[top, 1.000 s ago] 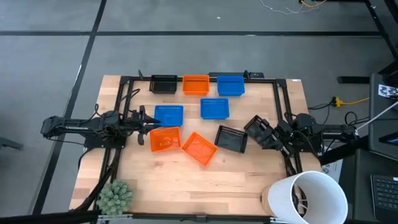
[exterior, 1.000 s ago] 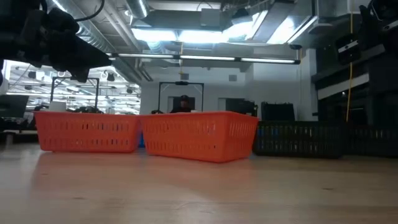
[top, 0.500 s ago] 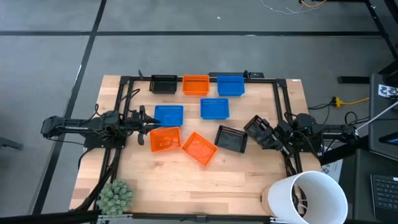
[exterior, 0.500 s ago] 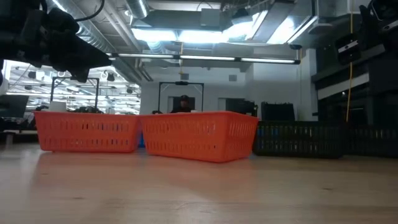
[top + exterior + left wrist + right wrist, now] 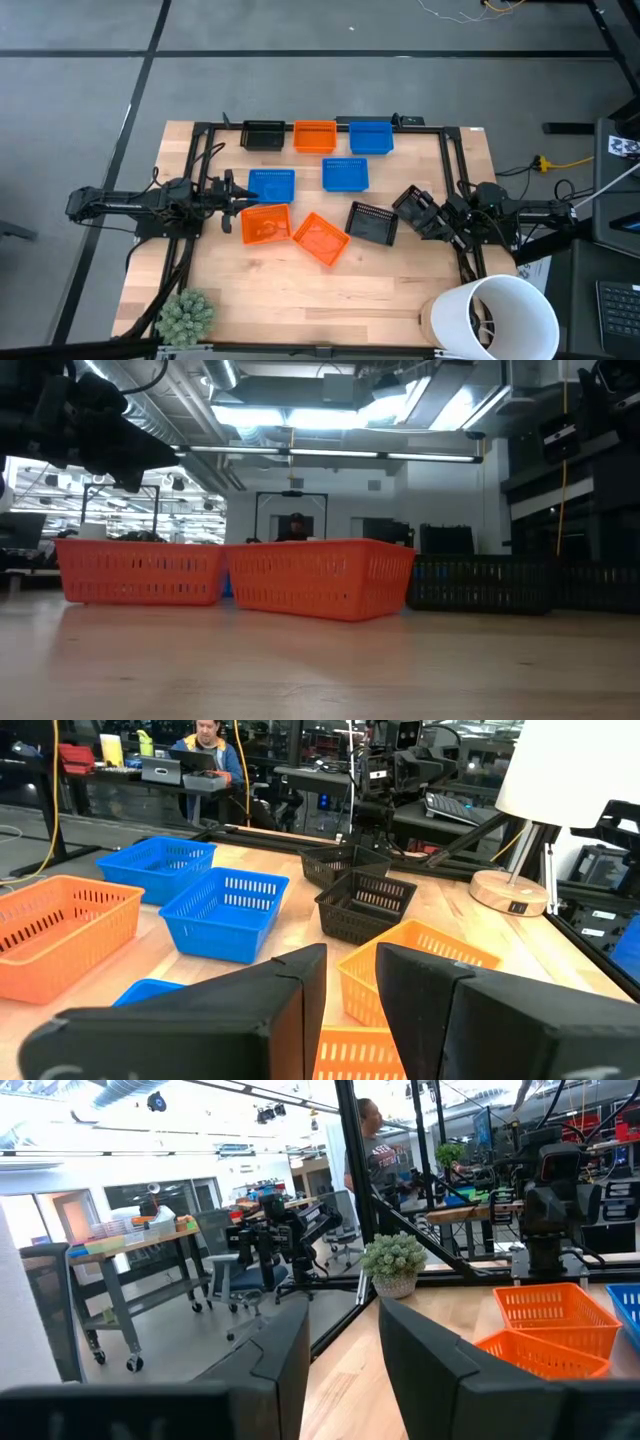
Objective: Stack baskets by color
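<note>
Baskets lie unstacked across the wooden worktop [image 5: 400, 290], seen from above. Along the far edge sit a black basket [image 5: 263, 135], an orange basket [image 5: 315, 136] and a blue basket [image 5: 371, 137] in a row. Nearer the middle rest two more blue baskets [image 5: 271, 185] [image 5: 345, 174], and in front of them two orange baskets [image 5: 266, 224] [image 5: 320, 238], the second turned at an angle. A second black basket [image 5: 372, 223] lies tilted just beside them.

The left gripper [image 5: 240, 198] hangs at the edge of the nearer orange basket, its fingers [image 5: 290, 990] slightly apart and empty. The right gripper [image 5: 408, 205] sits near the tilted black basket, its fingers [image 5: 290, 1350] also apart, nothing between them.

A fuzzy green plant [image 5: 186, 315] and a white-shaded lamp [image 5: 500, 315] occupy the worktop's near corners. A person [image 5: 207, 742] sits at a desk beyond.
</note>
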You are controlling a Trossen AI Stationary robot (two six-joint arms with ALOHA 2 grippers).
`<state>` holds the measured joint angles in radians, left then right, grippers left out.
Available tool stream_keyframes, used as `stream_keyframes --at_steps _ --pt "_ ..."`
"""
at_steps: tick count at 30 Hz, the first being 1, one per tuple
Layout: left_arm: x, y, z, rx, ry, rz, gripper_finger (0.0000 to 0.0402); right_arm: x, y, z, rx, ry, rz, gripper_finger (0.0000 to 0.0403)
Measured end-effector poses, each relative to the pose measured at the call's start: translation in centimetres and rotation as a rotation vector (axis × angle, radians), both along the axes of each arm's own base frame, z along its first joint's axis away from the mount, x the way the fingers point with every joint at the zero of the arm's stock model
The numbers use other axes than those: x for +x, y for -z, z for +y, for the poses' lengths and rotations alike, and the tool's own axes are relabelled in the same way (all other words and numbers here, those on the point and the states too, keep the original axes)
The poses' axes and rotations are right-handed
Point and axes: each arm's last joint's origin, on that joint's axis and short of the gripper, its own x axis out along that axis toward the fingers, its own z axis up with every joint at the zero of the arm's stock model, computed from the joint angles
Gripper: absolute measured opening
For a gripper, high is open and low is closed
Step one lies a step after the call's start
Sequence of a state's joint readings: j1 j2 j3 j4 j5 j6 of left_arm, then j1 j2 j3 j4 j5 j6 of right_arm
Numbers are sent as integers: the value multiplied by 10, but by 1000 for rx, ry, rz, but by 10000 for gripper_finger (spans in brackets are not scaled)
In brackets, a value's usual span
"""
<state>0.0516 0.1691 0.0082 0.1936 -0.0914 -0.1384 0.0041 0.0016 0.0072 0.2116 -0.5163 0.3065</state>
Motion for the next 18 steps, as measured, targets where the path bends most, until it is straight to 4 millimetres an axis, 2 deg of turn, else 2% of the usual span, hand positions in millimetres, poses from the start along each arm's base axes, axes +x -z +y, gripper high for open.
stream_keyframes --at_steps 5,8,14,18 --pt "0 0 0 0 0 0 82 -1 -5 0 -2 3 -62 123" --pt "0 0 0 0 0 0 82 -2 -9 -2 -40 87 -134 123" --pt "0 0 0 0 0 0 82 -6 -27 -11 -98 482 -372 123" --pt "0 0 0 0 0 0 82 -11 -34 -18 -60 729 -425 123"
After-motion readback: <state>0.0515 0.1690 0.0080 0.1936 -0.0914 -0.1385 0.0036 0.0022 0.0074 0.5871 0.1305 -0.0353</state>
